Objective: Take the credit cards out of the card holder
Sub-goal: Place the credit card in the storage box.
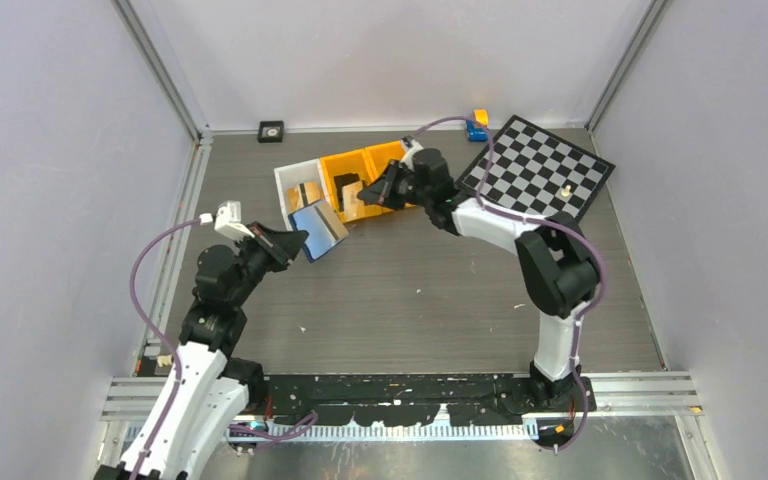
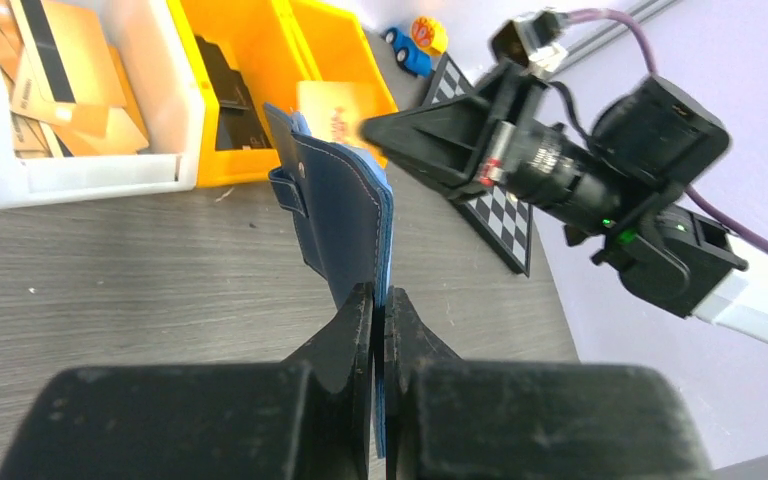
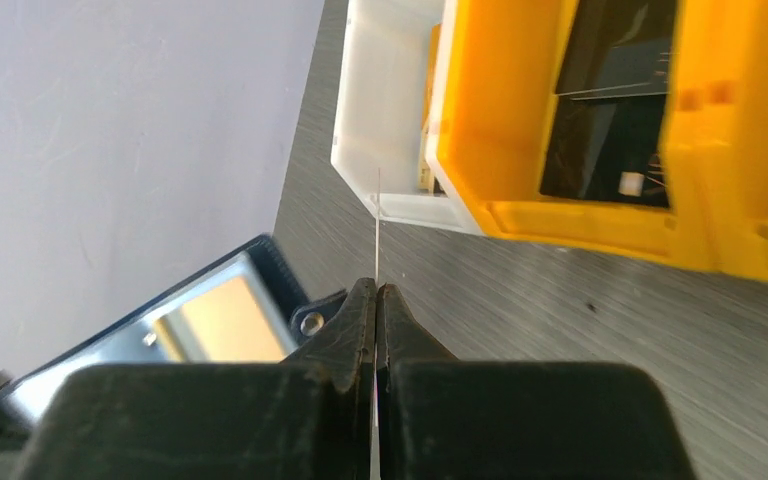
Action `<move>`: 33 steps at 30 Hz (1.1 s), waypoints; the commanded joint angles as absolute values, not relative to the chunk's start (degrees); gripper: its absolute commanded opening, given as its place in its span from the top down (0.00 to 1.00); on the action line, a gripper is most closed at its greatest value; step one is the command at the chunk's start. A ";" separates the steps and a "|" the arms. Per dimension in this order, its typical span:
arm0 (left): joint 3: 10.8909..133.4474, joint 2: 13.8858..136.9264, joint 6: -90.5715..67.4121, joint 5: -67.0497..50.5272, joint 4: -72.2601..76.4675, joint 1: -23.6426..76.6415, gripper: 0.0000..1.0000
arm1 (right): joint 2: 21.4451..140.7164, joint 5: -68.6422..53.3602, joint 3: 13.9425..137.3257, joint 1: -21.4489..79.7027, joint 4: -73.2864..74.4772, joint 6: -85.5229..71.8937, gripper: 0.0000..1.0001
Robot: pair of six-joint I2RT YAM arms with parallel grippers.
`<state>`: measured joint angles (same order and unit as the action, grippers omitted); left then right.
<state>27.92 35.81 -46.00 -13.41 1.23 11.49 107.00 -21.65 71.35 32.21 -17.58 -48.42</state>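
Closest to my left wrist lens, the matte black fingers of the left gripper (image 2: 381, 300) are clenched on the lower edge of the card holder (image 2: 345, 215), which stands on edge, leaning toward eleven o'clock. It is navy, leather-like, with pale stitching along the rim, a snap tab at nine o'clock and a lighter blue lining.

From overhead I see the left arm folded at the elbow, forearm reaching toward one o'clock. The card holder sits at ten o'clock from the middle of the grey wood-grain surface (image 1: 410, 300), just at six o'clock of the white bin (image 1: 282, 185).

The right arm rises from its base, bends sharply and stretches toward ten o'clock over the glossy orange bins (image 1: 340, 160). The right gripper (image 3: 375, 295) is pinched on a tan card (image 2: 338, 105), thin and flat, a mere hairline edge-on from its own wrist. The card sits at two o'clock of the card holder's top edge, and I cannot tell whether they touch
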 commanded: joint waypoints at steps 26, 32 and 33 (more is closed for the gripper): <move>31.21 19.24 -42.19 -5.71 -8.18 11.08 1.00 | 144.69 -15.68 131.51 40.21 9.22 -41.17 1.00; 29.98 20.32 -42.36 -6.34 -6.47 11.07 1.00 | 142.75 -13.76 131.19 40.20 11.10 -39.42 0.64; 29.75 20.83 -42.41 -7.24 -5.53 11.07 1.00 | 141.16 -13.45 129.47 40.20 11.08 -38.61 0.62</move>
